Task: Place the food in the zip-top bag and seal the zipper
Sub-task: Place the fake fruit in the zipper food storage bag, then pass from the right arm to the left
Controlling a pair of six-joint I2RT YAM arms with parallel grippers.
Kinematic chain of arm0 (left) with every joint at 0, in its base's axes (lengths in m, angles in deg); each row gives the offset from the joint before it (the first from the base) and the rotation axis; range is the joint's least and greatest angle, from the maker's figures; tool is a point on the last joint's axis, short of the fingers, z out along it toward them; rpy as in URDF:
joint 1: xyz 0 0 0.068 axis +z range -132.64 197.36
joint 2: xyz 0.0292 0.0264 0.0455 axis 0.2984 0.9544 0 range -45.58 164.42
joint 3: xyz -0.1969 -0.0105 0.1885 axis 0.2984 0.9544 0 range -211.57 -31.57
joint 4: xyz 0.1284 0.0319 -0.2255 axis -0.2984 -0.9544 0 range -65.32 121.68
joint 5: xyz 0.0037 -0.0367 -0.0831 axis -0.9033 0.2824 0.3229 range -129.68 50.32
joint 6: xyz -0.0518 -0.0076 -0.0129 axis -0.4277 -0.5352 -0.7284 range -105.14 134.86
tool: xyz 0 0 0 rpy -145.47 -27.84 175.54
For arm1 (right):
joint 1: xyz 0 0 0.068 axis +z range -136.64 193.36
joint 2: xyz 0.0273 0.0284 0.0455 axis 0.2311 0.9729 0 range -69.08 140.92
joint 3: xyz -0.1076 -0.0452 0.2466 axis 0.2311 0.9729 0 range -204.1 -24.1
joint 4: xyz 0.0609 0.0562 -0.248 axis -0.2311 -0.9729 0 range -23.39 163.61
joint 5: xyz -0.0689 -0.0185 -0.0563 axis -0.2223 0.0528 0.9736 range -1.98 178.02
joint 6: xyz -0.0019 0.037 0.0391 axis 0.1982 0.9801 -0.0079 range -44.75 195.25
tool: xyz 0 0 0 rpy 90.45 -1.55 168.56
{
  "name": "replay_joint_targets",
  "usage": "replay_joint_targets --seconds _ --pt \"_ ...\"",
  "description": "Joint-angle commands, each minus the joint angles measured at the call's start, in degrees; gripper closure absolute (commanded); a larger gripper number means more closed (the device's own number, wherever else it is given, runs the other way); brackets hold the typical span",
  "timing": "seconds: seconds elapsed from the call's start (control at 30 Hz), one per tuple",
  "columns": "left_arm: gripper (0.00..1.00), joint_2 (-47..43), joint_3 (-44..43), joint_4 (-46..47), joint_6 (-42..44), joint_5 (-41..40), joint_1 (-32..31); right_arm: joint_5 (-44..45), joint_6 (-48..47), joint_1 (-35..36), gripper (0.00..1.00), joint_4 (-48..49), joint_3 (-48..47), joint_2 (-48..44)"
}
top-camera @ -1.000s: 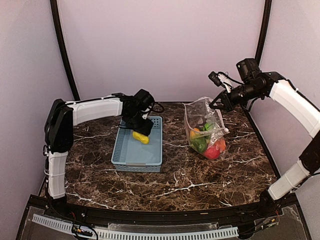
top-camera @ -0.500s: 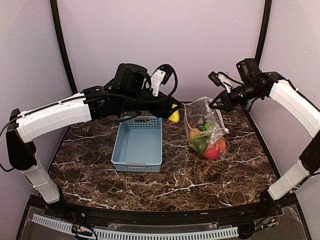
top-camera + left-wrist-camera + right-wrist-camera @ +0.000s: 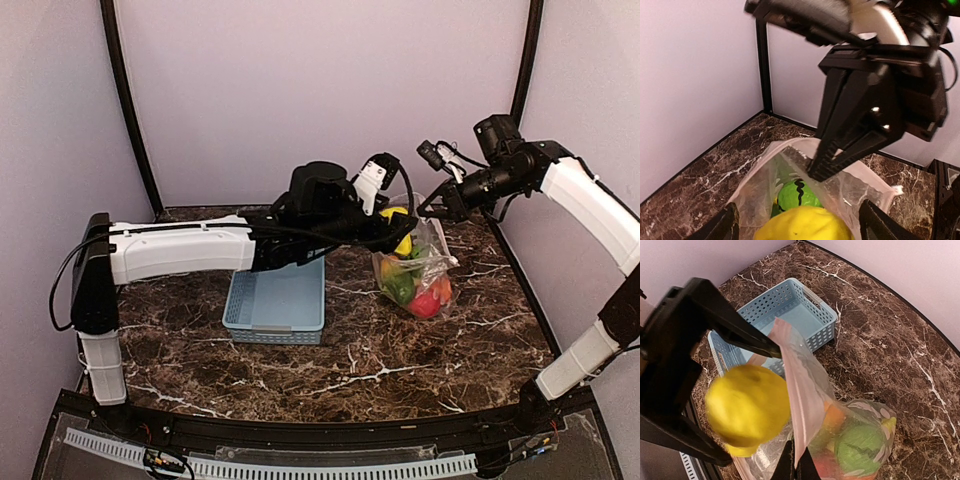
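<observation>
Counts: one lemon [image 3: 747, 407], one zip-top bag [image 3: 432, 262], one basket [image 3: 275, 300]; in the bag one striped melon [image 3: 797, 195], one green pepper [image 3: 398, 288], one red ball [image 3: 425, 304], one orange [image 3: 834, 416].
Left arm: stretched far right over the basket, wrist tipped down.
Left claw [image 3: 800, 220]: letting go of the lemon; the bag's open mouth lies just beneath it.
Right arm: elbow high, reaching in from the right.
Right claw [image 3: 432, 210]: pinched onto the zipper [image 3: 797, 390] strip; the bag hangs below it, its base on the counter [image 3: 400, 360].

Dark veined marble counter [image 3: 380, 360], pale lilac walls [image 3: 320, 90]
Black posts [image 3: 124, 100] rise at both back corners; the light is even.
</observation>
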Motion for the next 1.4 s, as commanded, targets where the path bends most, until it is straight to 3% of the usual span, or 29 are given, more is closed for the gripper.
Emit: replay_joint_targets --seconds 0.0,0.13,0.4,0.7,0.8,0.97,1.23,1.37 --pt "0.15 2.9 -4.27 3.25 3.07 -6.94 0.05 -3.02 0.86 0.23 1.0 -0.72 -2.07 -1.59" --pt "0.02 1.8 -4.59 4.41 3.97 -9.61 -0.16 -3.47 0.95 0.19 1.0 -1.1 -2.57 -1.45" --pt "0.01 -12.19 10.8 13.78 2.46 -3.74 -0.96 -2.14 -0.97 0.23 1.0 -1.3 -2.05 -0.73" --pt "0.03 -28.8 30.23 3.52 21.12 0.99 -0.83 -11.43 -12.56 1.81 1.0 -11.65 -5.13 -2.85" --pt "0.07 -29.29 31.89 1.31 23.9 1.69 -0.83 -11.9 -16.07 3.64 1.0 -15.76 -5.22 -3.1" --pt "0.11 -24.45 29.22 0.14 23.59 10.49 -0.83 -11.09 -16.22 4.71 1.0 -16.25 -3.36 -3.21" --pt "0.12 -18.18 28.84 7.72 19.87 19.43 -0.83 -11.2 -15.46 4.85 1.0 -14.99 -0.8 -2.86" --pt "0.21 -15.69 27.32 9.24 18.7 24.58 -0.87 -11.18 -15.5 4.92 1.0 -14.67 -0.07 -2.32"
